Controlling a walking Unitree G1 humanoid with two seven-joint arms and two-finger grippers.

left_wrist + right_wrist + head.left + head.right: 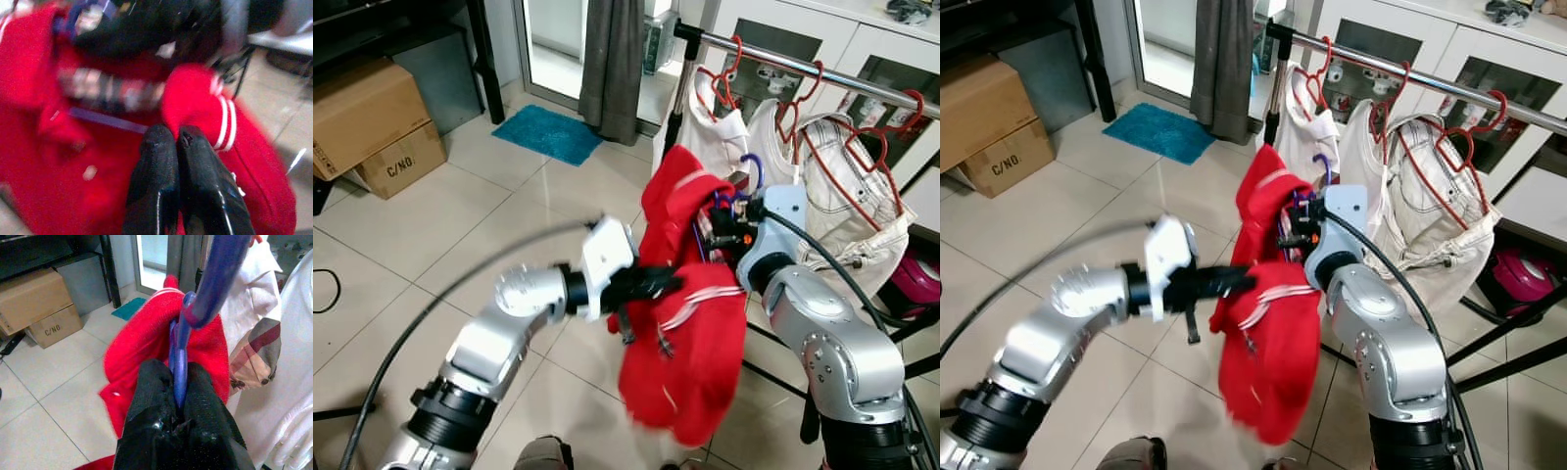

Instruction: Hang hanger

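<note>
A red garment with white stripes (690, 362) hangs from a blue hanger (188, 318), whose hook (754, 171) rises just below the metal rail (773, 61). My right gripper (178, 369) is shut on the hanger's neck and holds it up in front of the rack. My left gripper (661, 282) reaches in from the left with its fingers (156, 161) shut together, their tips against the red fabric near a striped cuff (220, 122). I cannot make out any cloth pinched between them.
White and cream clothes on red hangers (842, 196) fill the rail to the right of the blue hook. Cardboard boxes (372, 117) stand at the far left, beside a blue mat (548, 132) and a grey curtain (612, 59). A black cable (431, 304) arcs over the tiled floor.
</note>
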